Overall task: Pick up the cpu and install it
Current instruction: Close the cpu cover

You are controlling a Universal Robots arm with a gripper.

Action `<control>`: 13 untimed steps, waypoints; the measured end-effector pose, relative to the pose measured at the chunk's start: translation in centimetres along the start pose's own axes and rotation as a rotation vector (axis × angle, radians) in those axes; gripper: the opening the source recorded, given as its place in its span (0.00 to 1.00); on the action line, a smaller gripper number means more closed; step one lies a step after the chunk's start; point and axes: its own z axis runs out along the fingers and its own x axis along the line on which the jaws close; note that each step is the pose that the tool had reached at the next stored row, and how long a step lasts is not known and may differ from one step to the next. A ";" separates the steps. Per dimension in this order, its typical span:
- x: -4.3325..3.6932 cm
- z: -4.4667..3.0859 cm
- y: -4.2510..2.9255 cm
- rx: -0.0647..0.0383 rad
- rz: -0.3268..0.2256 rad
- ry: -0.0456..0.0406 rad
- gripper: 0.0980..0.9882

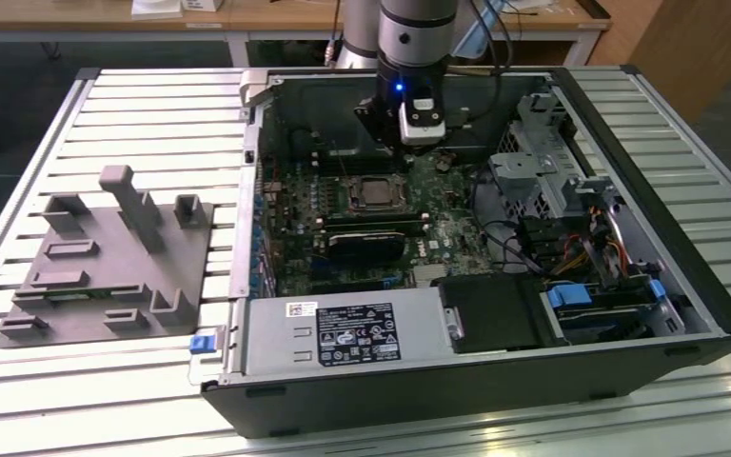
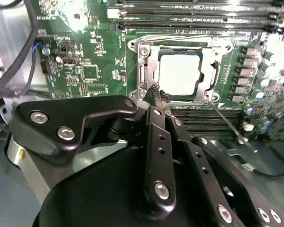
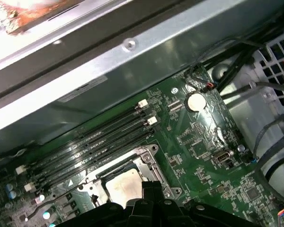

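Second wrist view: our gripper [image 2: 155, 91], fingers together and empty, hovers beside the cpu [image 2: 180, 73], which we judge already seated in its socket [image 2: 144, 71].

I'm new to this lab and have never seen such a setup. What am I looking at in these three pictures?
One robot arm works over an open computer case lying on a slatted metal table. The exterior view looks on from outside; both wrist views come from cameras riding on the arm, looking past its black gripper. The cpu, a pale square chip, sits in the socket on the green motherboard. The gripper is shut, holds nothing and hangs close over that socket. A grey fixture stands on the table at the exterior view's left.
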 end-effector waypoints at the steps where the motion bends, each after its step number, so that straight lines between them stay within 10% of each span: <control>1: 0.00 0.04 0.00 0.000 0.017 -0.0008 0.01; 13: 1.94 0.31 -1.24 0.001 0.072 -0.0042 0.01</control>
